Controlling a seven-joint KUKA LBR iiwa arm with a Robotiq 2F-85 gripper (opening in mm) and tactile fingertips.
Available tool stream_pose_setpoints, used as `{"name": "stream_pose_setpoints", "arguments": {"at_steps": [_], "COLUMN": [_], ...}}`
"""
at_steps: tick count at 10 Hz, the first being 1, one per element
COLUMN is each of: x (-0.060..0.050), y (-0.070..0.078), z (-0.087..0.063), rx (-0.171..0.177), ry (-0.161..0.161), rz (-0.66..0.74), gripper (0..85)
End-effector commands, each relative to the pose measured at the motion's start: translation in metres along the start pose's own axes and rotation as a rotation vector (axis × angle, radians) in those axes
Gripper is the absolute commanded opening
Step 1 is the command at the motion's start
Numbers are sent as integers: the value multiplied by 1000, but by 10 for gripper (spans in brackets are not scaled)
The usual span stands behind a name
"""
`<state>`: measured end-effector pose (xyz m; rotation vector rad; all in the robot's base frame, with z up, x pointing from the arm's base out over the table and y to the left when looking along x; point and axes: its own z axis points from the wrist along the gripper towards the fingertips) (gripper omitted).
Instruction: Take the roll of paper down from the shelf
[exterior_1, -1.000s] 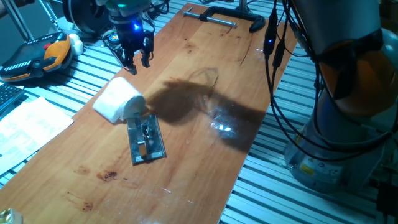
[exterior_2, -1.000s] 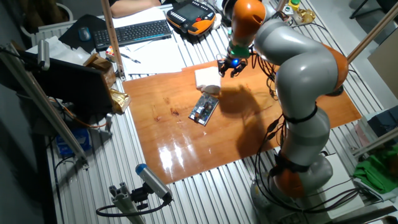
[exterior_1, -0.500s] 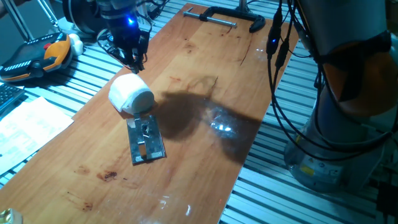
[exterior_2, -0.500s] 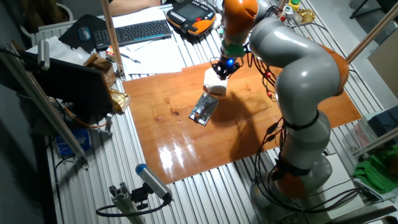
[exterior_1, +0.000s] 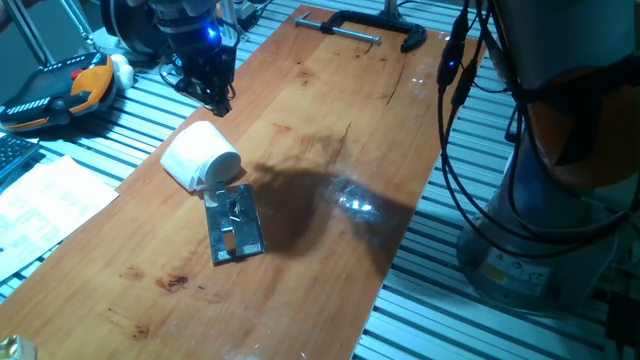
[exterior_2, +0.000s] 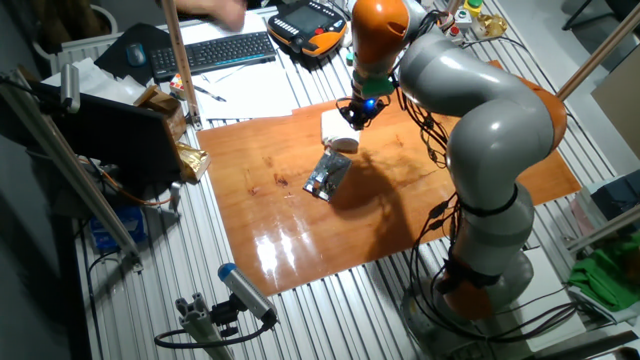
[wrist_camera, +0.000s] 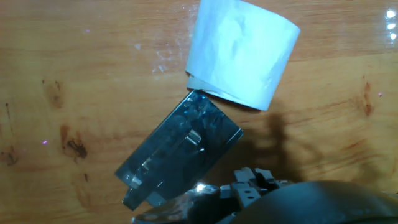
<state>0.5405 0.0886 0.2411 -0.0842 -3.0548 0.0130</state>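
Note:
The roll of paper (exterior_1: 200, 157) is a white cylinder lying tilted on the wooden board, with its lower end over the far end of the shelf (exterior_1: 235, 228), a flat grey slotted bracket plate. The hand view shows the roll (wrist_camera: 239, 53) overlapping the upper corner of the shelf (wrist_camera: 177, 152). My gripper (exterior_1: 220, 102) hangs above and behind the roll, apart from it and holding nothing. Its fingers read as one dark mass, shut together. In the other fixed view, the gripper (exterior_2: 357, 118) is just right of the roll (exterior_2: 335, 127), and the shelf (exterior_2: 327, 177) lies in front.
The long wooden board (exterior_1: 330, 120) carries a black clamp (exterior_1: 350, 25) at its far end. An orange and black teach pendant (exterior_1: 60, 90) and flat paper sheets (exterior_1: 45, 200) lie to the left on the slatted table. The arm's base with hanging cables (exterior_1: 540, 200) stands on the right.
The gripper moved up and left and turned, and its spread fingers are now shut. The roll shifted and turned at the bracket's end. The bracket stayed put.

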Motion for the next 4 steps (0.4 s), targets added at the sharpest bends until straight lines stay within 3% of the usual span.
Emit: {"name": "stream_pose_setpoints", "arguments": {"at_steps": [1, 4], "x": [1, 1], "y": [-1, 0], "z": [0, 1], "rx": [-7, -18], "ry": [2, 2], "rz": [4, 17], "gripper": [7, 7]}}
